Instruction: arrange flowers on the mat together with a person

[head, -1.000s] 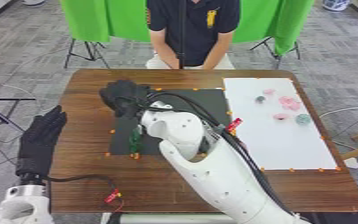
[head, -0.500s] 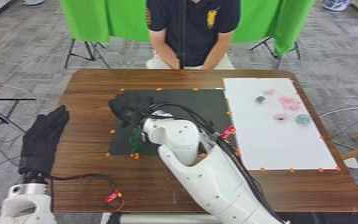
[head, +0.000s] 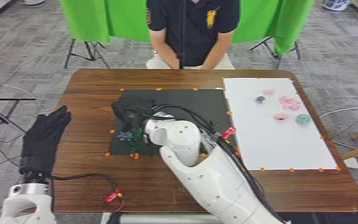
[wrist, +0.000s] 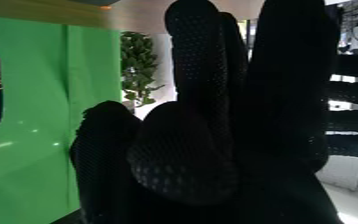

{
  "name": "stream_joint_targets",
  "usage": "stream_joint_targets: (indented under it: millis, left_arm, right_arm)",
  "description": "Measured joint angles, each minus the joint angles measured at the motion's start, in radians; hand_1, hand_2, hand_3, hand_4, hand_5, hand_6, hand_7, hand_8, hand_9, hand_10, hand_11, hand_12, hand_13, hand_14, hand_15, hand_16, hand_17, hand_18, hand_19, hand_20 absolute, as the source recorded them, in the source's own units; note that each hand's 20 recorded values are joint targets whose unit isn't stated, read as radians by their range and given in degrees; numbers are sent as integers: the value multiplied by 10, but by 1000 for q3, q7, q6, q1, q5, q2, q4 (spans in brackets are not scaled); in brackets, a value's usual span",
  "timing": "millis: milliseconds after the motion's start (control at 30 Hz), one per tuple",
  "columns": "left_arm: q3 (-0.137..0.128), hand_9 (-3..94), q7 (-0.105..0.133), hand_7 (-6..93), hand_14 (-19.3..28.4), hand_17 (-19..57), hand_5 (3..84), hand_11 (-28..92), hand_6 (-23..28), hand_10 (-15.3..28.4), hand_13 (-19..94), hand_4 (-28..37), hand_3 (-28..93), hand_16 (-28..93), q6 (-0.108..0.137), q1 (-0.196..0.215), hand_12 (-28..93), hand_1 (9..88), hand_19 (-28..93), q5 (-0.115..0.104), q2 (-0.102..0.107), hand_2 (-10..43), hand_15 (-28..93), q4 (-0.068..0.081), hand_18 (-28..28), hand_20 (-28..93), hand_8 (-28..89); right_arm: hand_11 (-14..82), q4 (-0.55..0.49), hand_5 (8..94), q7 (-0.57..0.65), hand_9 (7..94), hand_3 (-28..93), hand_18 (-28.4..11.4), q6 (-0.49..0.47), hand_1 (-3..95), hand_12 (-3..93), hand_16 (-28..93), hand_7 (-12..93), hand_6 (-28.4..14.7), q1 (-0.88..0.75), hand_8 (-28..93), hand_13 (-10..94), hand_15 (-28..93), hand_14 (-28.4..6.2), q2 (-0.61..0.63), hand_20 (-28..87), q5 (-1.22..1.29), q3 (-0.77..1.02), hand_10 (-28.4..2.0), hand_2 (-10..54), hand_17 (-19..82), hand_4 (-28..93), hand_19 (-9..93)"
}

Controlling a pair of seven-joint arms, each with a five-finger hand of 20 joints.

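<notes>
Grey carpet (head: 33, 55) surrounds a green backdrop (head: 91, 20) and brown table (head: 175, 77). White paper (head: 291, 145) lies to the right of a black mat (head: 204, 97). Over the mat, the right hand (head: 133, 107) has its fingers nearly closed; the left hand (head: 42, 137), fingers straight, is by the table's left edge. Pink flowers (head: 289, 103) dot the paper; one blue-grey flower (head: 125, 136) is on the mat, beside green leaves (head: 135, 145)
</notes>
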Motion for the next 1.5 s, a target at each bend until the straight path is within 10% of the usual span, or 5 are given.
stream_joint_targets:
  millis: [167, 233, 333, 633, 1500]
  left_arm:
    - [-1, 421, -1, 55, 141, 61, 447, 140, 73, 147, 298, -283, 638, 3, 0, 3, 97, 161, 34, 1, 0, 195, 78, -3, 87, 149, -54]
    - [-2, 429, -2, 56, 144, 60, 452, 141, 75, 149, 301, -283, 638, 4, 0, 6, 99, 164, 37, 2, 0, 192, 79, -5, 88, 148, -52]
    - [-2, 434, -4, 59, 145, 58, 459, 140, 74, 149, 304, -283, 637, 5, 0, 10, 103, 175, 40, 5, -2, 171, 79, -10, 91, 146, -50]
    - [9, 439, -10, 61, 148, 50, 464, 135, 70, 151, 303, -283, 635, 9, -22, 20, 111, 193, 47, 39, -2, 126, 78, -28, 101, 137, -50]
    - [12, 442, -5, 63, 152, 40, 468, 135, 68, 150, 301, -283, 628, 16, -69, -4, 117, 204, 51, 121, -2, 110, 77, -77, 109, 132, -49]
  right_arm:
    - [183, -99, 795, 103, 922, -283, -82, 13, 800, 201, 186, 163, -17, 20, 59, 937, 636, -3, 78, 447, 222, -31, -116, -95, 746, 467, 932]
    - [190, -169, 777, 139, 902, 354, -83, 28, 539, 179, 219, 171, -11, 21, 42, 937, 547, -18, 119, 319, 349, -15, -126, -95, 713, 39, 921]
    - [176, -280, 749, 163, 852, 668, -110, 63, 356, 171, 282, 176, -5, 0, -79, 903, 360, -59, 171, 221, 494, 68, -143, -79, 625, -144, 852]
    - [48, -534, 461, 154, 449, 741, -145, 92, 164, 119, 199, 86, -27, -220, -81, 341, 87, -169, 310, 275, 908, 494, -163, 0, 170, -152, 141]
    - [35, -646, 340, -86, 379, 790, -116, -5, 73, 104, 144, 48, -27, -922, -77, 258, 54, -132, 101, 238, 1669, 909, -151, 11, 140, -169, 42]
